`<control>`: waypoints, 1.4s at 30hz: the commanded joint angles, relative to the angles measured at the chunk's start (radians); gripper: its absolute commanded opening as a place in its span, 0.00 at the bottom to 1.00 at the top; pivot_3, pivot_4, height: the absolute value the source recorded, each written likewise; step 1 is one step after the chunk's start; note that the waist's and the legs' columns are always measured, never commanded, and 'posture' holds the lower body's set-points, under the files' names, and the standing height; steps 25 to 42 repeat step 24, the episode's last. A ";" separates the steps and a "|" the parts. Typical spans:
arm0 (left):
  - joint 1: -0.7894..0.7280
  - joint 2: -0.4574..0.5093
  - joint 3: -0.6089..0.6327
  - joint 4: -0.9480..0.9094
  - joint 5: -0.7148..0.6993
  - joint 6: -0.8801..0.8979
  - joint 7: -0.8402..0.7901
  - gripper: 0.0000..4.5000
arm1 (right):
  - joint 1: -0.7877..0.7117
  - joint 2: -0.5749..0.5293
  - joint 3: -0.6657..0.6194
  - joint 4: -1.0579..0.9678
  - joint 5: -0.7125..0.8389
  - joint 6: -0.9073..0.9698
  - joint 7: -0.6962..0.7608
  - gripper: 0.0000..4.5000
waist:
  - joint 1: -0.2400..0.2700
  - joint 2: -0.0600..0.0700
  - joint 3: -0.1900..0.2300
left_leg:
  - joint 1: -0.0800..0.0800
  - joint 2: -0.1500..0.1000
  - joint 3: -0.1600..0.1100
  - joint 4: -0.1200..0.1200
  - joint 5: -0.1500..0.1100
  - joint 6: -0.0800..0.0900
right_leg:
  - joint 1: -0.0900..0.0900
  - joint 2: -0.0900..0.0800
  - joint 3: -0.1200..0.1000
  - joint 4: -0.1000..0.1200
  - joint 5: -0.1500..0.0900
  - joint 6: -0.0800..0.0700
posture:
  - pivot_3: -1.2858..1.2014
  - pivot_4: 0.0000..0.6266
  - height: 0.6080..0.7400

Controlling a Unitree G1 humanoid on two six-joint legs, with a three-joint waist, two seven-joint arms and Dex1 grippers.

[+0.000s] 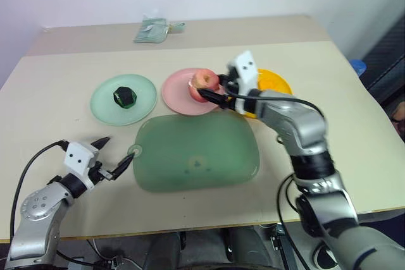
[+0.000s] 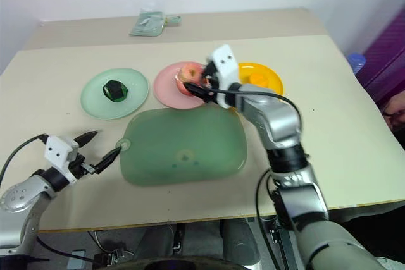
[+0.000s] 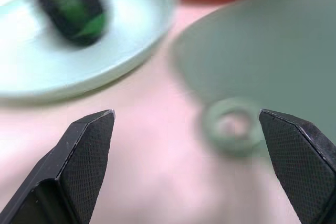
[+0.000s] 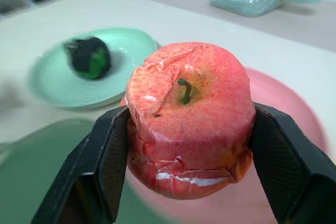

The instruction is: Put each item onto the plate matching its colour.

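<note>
My right gripper (image 1: 212, 88) is shut on the pinkish-red apple (image 4: 189, 114), one black finger pressed to each side, and holds it over the pink plate (image 1: 177, 100). The dark green-black ball (image 1: 124, 97) lies on the pale mint plate (image 1: 101, 105). Behind my right hand is the yellow plate (image 2: 269, 71) with the orange fruit (image 2: 258, 79) on it. My left gripper (image 1: 118, 150) stands open low over the table near its front left, its fingertips pointing at the ring tab (image 3: 232, 127) of the green board, with nothing between them.
The large green board (image 1: 196, 153) lies in the middle of the table in front of the three plates. A pale green packet (image 1: 152, 30) rests near the table's far edge. A blue object (image 1: 357, 66) shows beyond the right edge.
</note>
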 commanded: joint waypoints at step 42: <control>0.012 -0.072 0.058 -0.261 -0.024 0.209 0.222 1.00 | 0.642 -0.589 -0.515 -0.067 0.111 -0.339 0.411 0.99 | 0.017 0.000 0.000 | 0.004 0.000 0.003 0.000 -0.001 0.001 | 0.006 0.003 0.000 -0.004 0.000 0.001 | 0.52 0.24 1.00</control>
